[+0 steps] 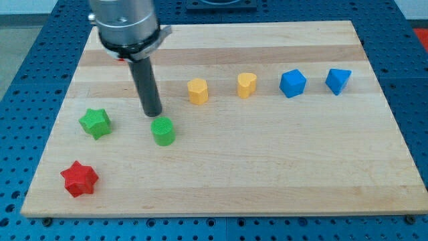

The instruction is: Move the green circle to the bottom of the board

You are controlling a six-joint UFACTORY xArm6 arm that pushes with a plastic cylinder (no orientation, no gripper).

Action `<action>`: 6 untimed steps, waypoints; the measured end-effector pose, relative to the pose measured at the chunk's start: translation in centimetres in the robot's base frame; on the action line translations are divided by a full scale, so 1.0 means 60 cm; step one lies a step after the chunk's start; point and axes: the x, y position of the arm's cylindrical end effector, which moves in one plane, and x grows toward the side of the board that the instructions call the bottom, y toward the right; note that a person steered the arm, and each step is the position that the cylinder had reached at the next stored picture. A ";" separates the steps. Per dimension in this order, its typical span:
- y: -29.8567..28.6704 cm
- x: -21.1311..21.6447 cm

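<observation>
The green circle is a short green cylinder on the wooden board, left of centre. My tip is the lower end of the dark rod and sits just above and slightly left of the green circle in the view, very close to it or touching its upper edge. The rod runs up to the arm's grey body at the view's top left.
A green star lies left of the circle and a red star is near the bottom left corner. A yellow hexagon block, a yellow heart, a blue hexagon-like block and a blue triangular block form a row across the upper board.
</observation>
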 end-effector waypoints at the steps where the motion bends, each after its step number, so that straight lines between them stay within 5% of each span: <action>1: 0.000 0.003; 4: 0.118 0.067; 6: 0.077 0.089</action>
